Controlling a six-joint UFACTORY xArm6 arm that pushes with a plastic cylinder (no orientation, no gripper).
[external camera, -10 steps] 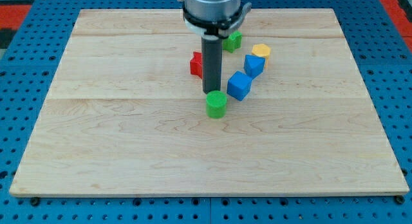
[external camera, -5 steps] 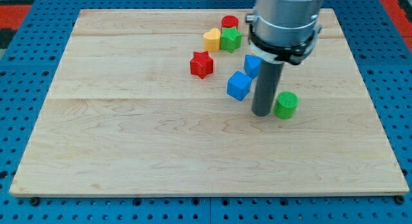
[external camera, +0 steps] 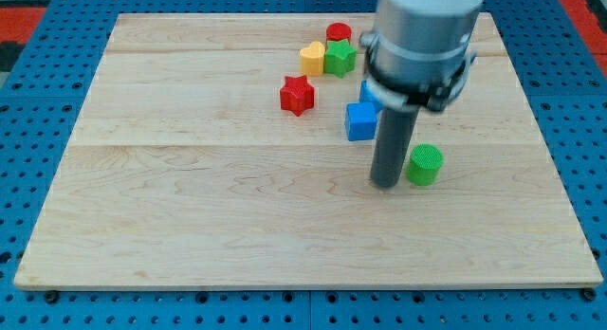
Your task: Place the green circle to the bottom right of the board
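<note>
Seven blocks show, left to right: red star [external camera: 297, 95], yellow heart [external camera: 312, 57], green block [external camera: 340, 57] below a red cylinder [external camera: 339, 32], blue cube [external camera: 360, 120] with a second blue block [external camera: 369, 92] half hidden by the arm, then green circle [external camera: 425, 165] right of centre on the board [external camera: 190, 216]. My tip [external camera: 385, 185], a bare rod holding nothing, stands just left of the circle. Risk: pushing from this side sends it rightward only, or it rolls off the rod, missing the bottom-right corner.

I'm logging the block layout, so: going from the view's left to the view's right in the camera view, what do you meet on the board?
Red star → yellow block → green block with the red cylinder just above it → blue cube → my tip → green circle. A second blue block is mostly hidden behind the rod, so I leave it out.
</note>
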